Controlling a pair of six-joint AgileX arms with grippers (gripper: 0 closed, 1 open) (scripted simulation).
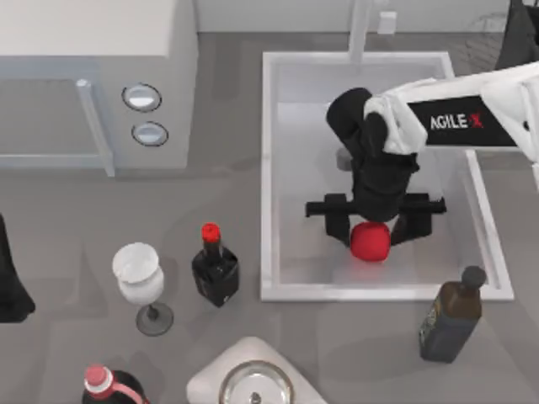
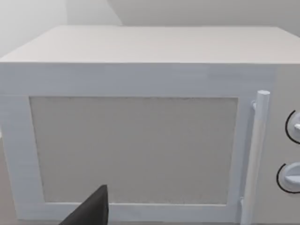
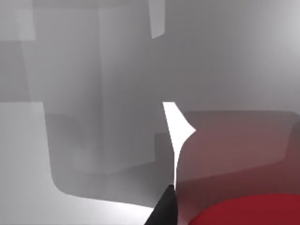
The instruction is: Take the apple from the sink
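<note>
Because the sink (image 1: 271,168) is the biggest thing on the table and everything else can be placed from it, it comes first: a white straight-walled basin with a flat pale floor, its faucet post (image 1: 360,29) rising from the far rim; the walls keep the fruit from being reached sideways, so I judge that is why my right arm comes in from above, reaching over the basin's right rim and bending down into it; next in size, the white microwave (image 1: 93,76) stands well apart from the sink's left wall, and the left wrist view looks straight at its door (image 2: 133,150), so my left arm sits parked over there, out of the way, and I cannot tell how its jaws stand; the dark bottle (image 1: 451,316) stands just outside the sink's near right corner, the red-capped bottle (image 1: 215,269) just outside its near left corner with the wine glass (image 1: 141,282) beyond it, none of them in the path of a straight lift; the right gripper (image 1: 371,229) hangs inside the basin near its near wall, jaws closed with a finger on either side of the apple; the apple (image 1: 370,241) is held just off the sink floor between those fingers, its red top showing in the right wrist view (image 3: 248,213); the pads touch it, so I judge the fingers have already closed on it
</note>
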